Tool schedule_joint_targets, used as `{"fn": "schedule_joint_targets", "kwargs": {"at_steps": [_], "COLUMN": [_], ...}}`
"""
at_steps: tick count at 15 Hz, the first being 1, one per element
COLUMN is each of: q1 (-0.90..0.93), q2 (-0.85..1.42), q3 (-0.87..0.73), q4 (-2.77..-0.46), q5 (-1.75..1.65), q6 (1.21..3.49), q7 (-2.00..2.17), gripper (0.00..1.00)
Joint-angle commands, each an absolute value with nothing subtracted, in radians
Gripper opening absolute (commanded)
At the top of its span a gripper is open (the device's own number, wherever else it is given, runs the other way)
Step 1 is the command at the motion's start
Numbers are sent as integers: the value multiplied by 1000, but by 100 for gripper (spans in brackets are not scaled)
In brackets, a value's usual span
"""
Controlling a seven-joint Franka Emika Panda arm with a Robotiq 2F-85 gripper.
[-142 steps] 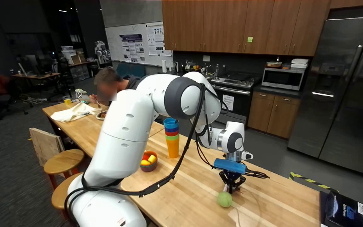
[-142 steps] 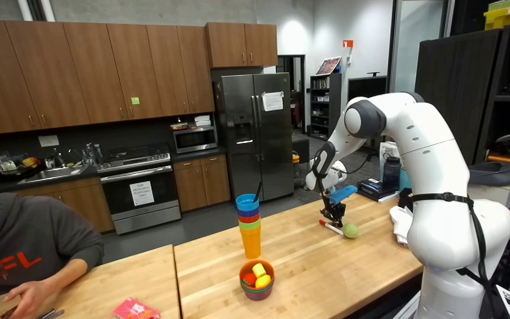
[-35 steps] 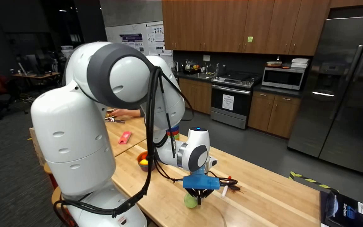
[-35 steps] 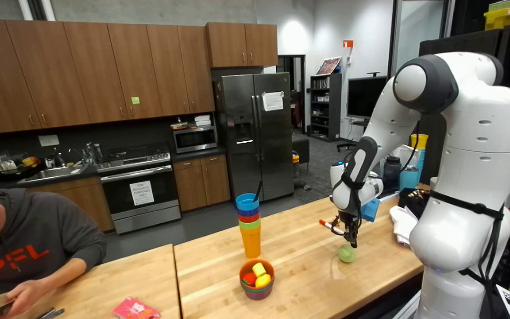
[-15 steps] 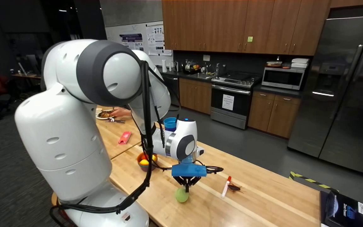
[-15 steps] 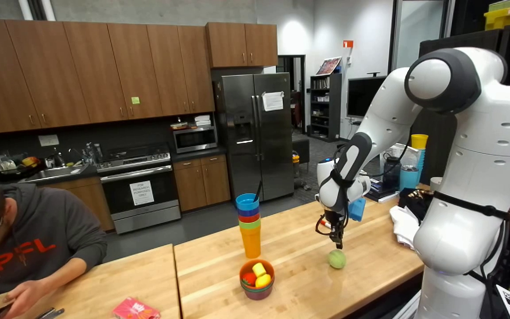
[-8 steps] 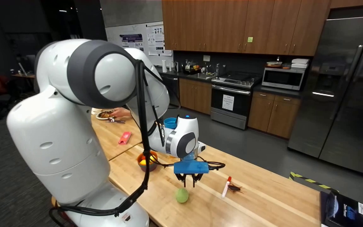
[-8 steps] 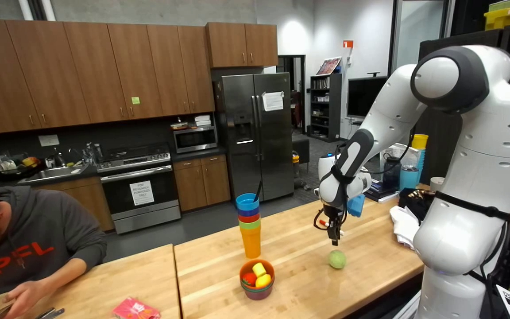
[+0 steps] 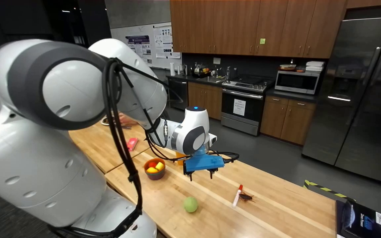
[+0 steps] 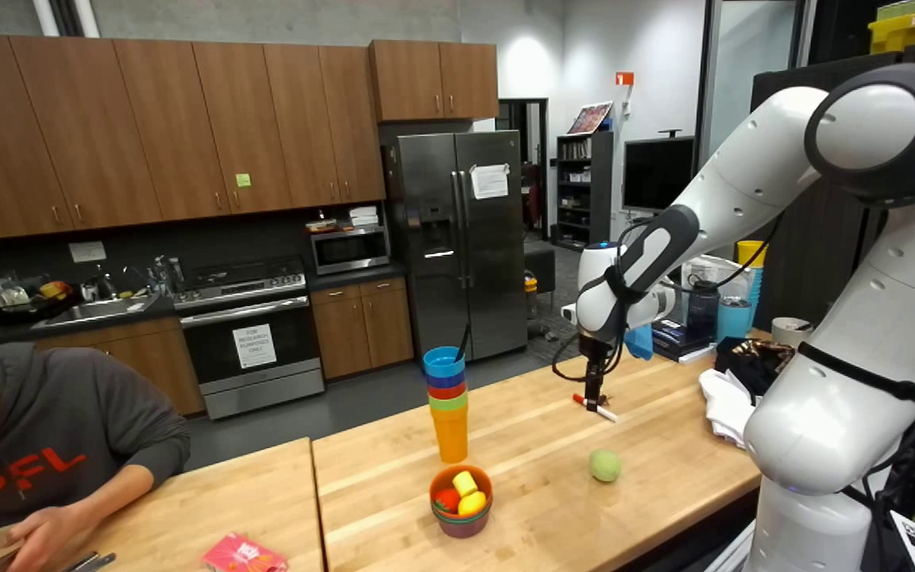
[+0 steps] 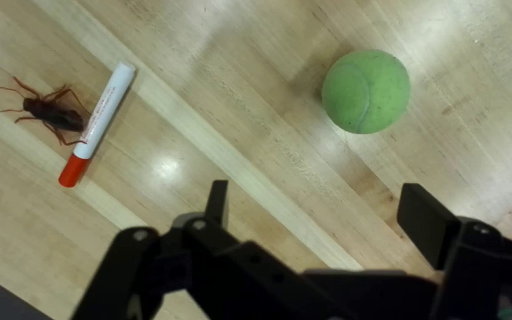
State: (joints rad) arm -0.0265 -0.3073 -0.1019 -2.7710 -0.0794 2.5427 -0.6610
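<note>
Green ball is on the tabletop, below n to one side of the pincer, which hovers spread, empty. Prob positioning step imo; grabbing it'd need lining up 1st.

arm bent, jaws apart (pointing down)
</note>
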Motion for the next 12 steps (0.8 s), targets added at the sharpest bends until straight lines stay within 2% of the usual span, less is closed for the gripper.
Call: {"fn": "schedule_joint_targets", "kwargs": {"at_steps": [1, 6, 7, 12], "q1": [24, 22, 19, 16], "q2": [-386, -447, -395, -418], "q3": [-148, -188, -160, -175], "q4": [-2782, -2783, -2770, -2773], "q5": [-79, -98, -79, -81], "q6": [2431, 2289, 2342, 2304], "q7": [-842, -1111, -1034, -1097], "gripper": [100, 100, 100, 100]}}
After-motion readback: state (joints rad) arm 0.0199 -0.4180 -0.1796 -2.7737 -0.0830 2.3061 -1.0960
